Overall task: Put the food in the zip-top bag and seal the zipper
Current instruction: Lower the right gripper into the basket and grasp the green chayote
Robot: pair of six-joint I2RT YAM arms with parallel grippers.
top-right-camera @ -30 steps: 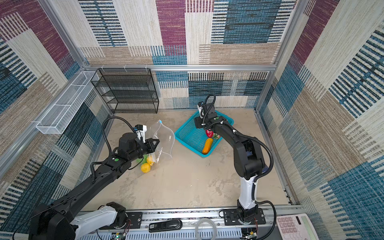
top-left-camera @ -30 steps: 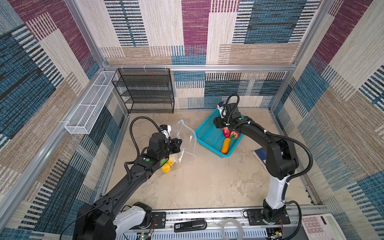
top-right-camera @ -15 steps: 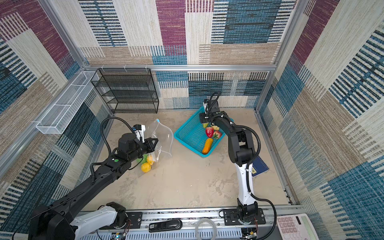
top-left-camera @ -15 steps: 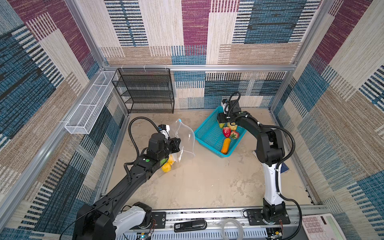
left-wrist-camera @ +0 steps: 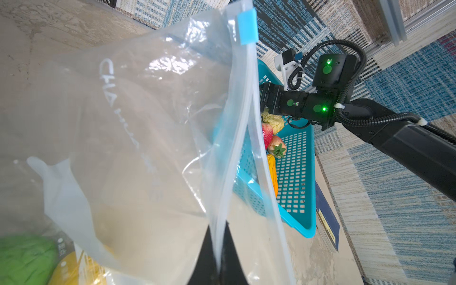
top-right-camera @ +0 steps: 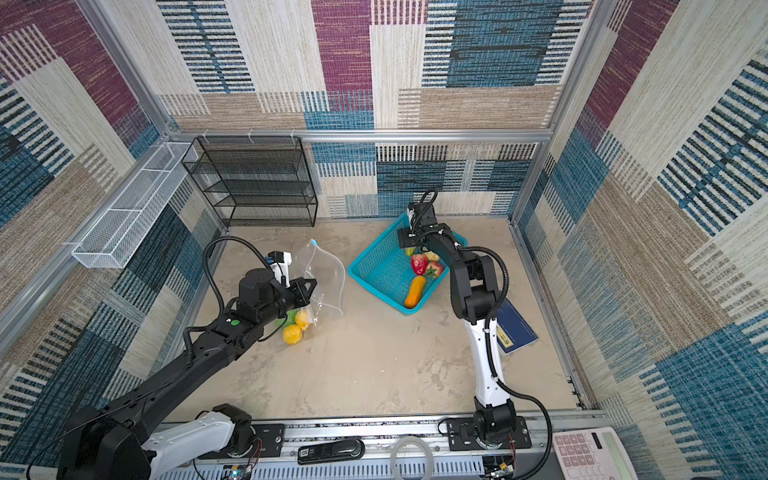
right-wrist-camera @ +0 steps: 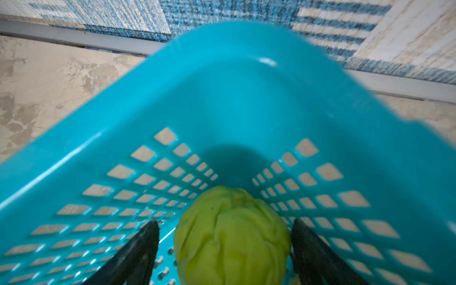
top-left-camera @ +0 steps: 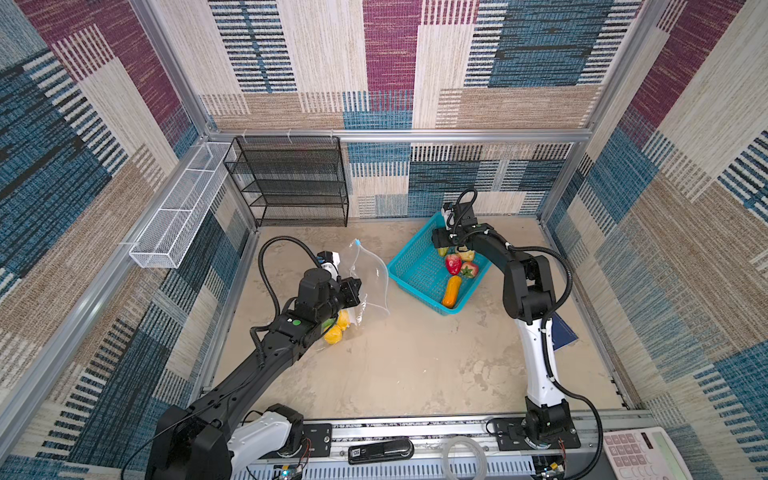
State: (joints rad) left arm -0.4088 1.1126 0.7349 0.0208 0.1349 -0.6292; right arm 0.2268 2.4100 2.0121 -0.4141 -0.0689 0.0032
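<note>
Around nine o'clock on the beige tabletop (top-left-camera: 415, 365), taking twelve as the back wall: large clear thin plastic zip-top bag (top-left-camera: 371, 272) (top-right-camera: 326, 270), held up off the surface, mouth gaping toward three o'clock. Gripped by the left claw (top-left-camera: 352, 289) (top-right-camera: 306, 289) (left-wrist-camera: 218, 237), pressed together on the thin clear zipper strip (left-wrist-camera: 243, 138) at the rim, black fingertips (left-wrist-camera: 207, 249) pinching the plastic in the left wrist view. Light-blue slider tab (top-left-camera: 357, 241) (left-wrist-camera: 247, 26) at the twelve o'clock end of the zipper, mouth unsealed. Low in the bag, toward seven o'clock: yellow plastic toy lemons (top-right-camera: 292, 333) and a green toy piece (left-wrist-camera: 24, 256).

Toward one o'clock, just beside the bag's mouth: turquoise perforated plastic basket (top-left-camera: 415, 276) (top-right-camera: 376, 270), set cornerwise. Inside: red toy strawberry (top-left-camera: 453, 264), touching a second red fruit with a green stem (top-left-camera: 470, 270); orange elongated toy vegetable (top-left-camera: 451, 291) on the five o'clock side; pale yellow piece (top-left-camera: 466, 253).

Down in the basket's twelve o'clock corner: right claw (top-left-camera: 443, 247) (right-wrist-camera: 223, 229), spread wide, black fingers (right-wrist-camera: 140, 246) either side of a yellow-green ridged toy vegetable (right-wrist-camera: 232, 237), gap showing at one finger, not closed on it.

Against the back wall near eleven o'clock: black wire shelf rack (top-left-camera: 291, 183). Near four o'clock: dark blue flat booklet (top-right-camera: 513, 332), partly behind the right arm.
</note>
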